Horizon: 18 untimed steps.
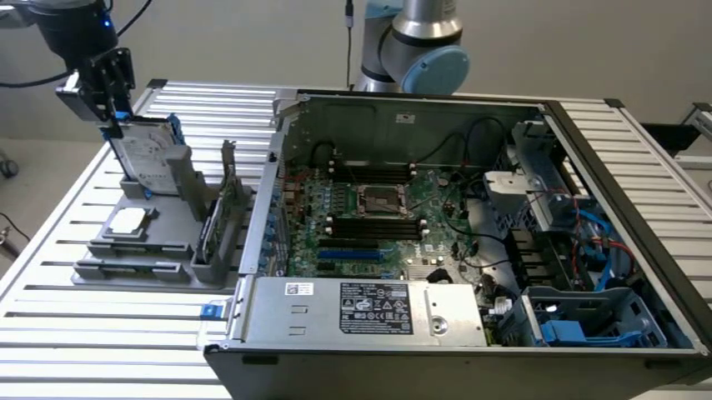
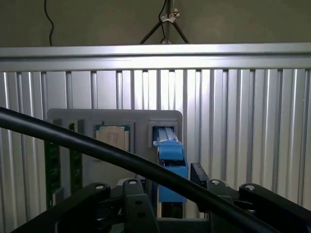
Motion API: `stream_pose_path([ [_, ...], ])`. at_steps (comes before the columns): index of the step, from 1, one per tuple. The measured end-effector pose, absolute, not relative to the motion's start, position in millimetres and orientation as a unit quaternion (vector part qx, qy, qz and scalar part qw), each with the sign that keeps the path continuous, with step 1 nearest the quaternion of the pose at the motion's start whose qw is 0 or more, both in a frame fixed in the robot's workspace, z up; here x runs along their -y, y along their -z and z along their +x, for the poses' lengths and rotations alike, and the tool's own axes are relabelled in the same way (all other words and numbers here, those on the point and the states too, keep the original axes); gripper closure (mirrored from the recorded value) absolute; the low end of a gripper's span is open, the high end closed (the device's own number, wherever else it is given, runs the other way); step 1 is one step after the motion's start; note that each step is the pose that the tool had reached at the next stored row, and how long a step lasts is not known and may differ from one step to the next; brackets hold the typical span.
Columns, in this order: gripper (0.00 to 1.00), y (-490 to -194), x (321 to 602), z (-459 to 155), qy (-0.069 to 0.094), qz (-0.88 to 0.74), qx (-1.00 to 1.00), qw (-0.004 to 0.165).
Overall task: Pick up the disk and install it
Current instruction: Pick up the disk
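Jaws stand open at the upper end of the disk [image 1: 150,157], one on each side of its blue carrier. I cannot tell whether either jaw touches it. The disk stands upright on edge in a slot of the grey holder [image 1: 142,250], at the exterior view's left, well apart from the open computer case [image 1: 623,208].

On my wrist view I look down along the disk's blue edge [image 2: 171,162], and a black cable [image 2: 97,148] crosses in front of it.

In the same holder I see a square silver chip [image 1: 126,220] lying flat near the disk's foot. A green circuit card [image 1: 213,225] stands on edge between the disk and the case. The holder rests on the slatted aluminium surface [image 1: 100,333]. Inside the case I see the motherboard [image 1: 378,208] and the power supply [image 1: 368,308].
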<state>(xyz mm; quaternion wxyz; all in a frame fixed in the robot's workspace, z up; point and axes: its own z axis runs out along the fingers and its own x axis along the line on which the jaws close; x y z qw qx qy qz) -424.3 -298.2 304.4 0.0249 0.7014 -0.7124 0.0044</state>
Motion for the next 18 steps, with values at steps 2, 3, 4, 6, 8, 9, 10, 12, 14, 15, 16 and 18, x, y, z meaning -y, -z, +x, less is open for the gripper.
stream_pose_path([
  [2,0.52,-300.9,298.3,-424.4,-0.004,0.702,0.712,0.025],
  [3,0.52,-299.2,298.3,-424.7,-0.004,0.702,0.712,0.025],
  [4,0.52,-297.2,298.3,-425.0,-0.004,0.702,0.712,0.025],
  [6,0.52,-293.6,298.2,-425.8,-0.004,0.702,0.712,0.025],
  [8,0.52,-290.0,298.3,-426.3,-0.005,0.702,0.712,0.025],
  [9,0.52,-288.2,298.3,-426.3,-0.005,0.702,0.712,0.024],
  [10,0.52,-286.5,298.3,-426.3,-0.005,0.702,0.712,0.024],
  [12,0.52,-285.1,298.2,-426.4,-0.005,0.702,0.712,0.024],
  [14,0.52,-284.0,298.2,-426.4,-0.005,0.702,0.712,0.024],
  [15,0.52,-283.4,298.2,-426.4,-0.005,0.702,0.712,0.024],
  [16,0.52,-282.9,298.3,-426.5,-0.005,0.702,0.712,0.024],
  [18,0.52,-282.3,298.3,-426.6,-0.005,0.702,0.712,0.024],
])
